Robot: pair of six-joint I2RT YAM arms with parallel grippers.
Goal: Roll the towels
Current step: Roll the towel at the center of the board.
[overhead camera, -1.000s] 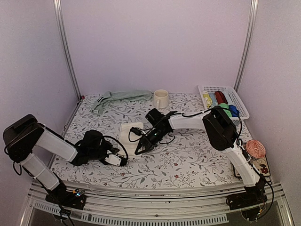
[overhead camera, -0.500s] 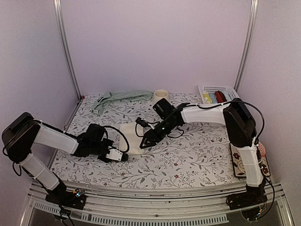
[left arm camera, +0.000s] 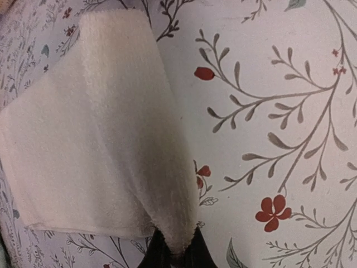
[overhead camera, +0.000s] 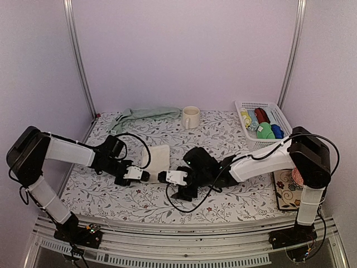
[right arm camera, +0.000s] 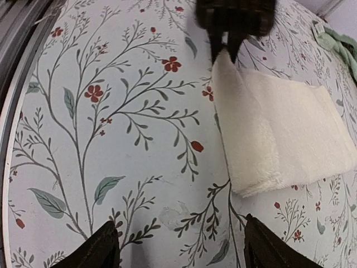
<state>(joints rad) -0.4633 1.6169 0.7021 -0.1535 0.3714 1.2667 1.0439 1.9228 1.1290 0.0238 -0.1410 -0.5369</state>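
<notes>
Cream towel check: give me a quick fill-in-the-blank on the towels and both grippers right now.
1. The left gripper is shut on one ___ of the cream towel.
2. The right gripper hangs over bare tablecloth beside that towel with its jaws ___, holding nothing.
3. The green towel lies bunched at the back, next to the cream ___.

Missing words: corner; open; mug.
</notes>
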